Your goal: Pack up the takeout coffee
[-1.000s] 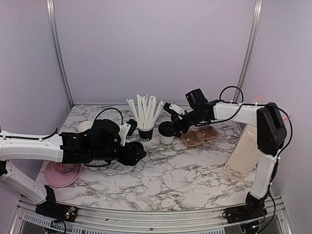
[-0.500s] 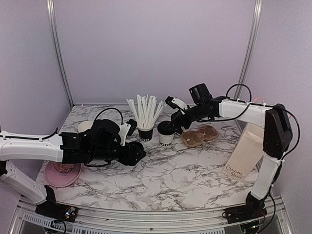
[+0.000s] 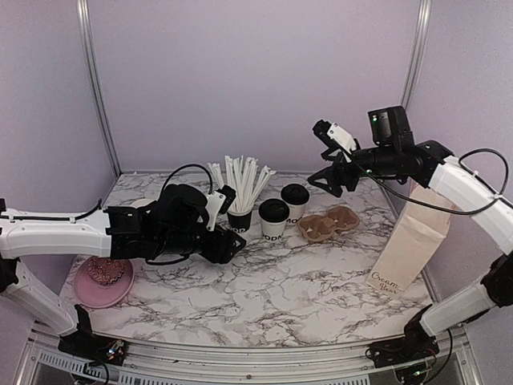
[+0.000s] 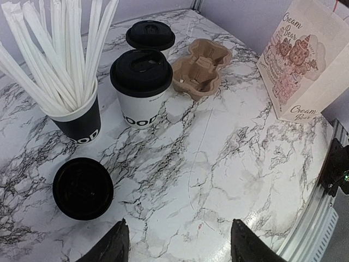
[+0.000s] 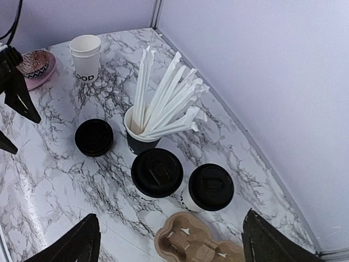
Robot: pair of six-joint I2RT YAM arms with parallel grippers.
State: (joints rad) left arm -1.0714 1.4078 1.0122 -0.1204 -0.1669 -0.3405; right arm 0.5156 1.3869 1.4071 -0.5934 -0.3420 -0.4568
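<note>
Currently, top view: one lidded cup [image 3: 273, 218] and a second lidded cup [image 3: 295, 199] are noted upright just beside the cup carrier [image 3: 329, 223], neither seated in it. The right gripper [image 3: 333, 183] is held above the carrier.

Left wrist view: the left gripper [image 4: 177, 248] is seen spread and empty, well short of the carrier.

Right wrist view: fingers are likewise spread, empty.

Cups are judged light, thin-walled, crushable, possibly full. A gentle grasp around the paper wall below the lid is advised.
</note>
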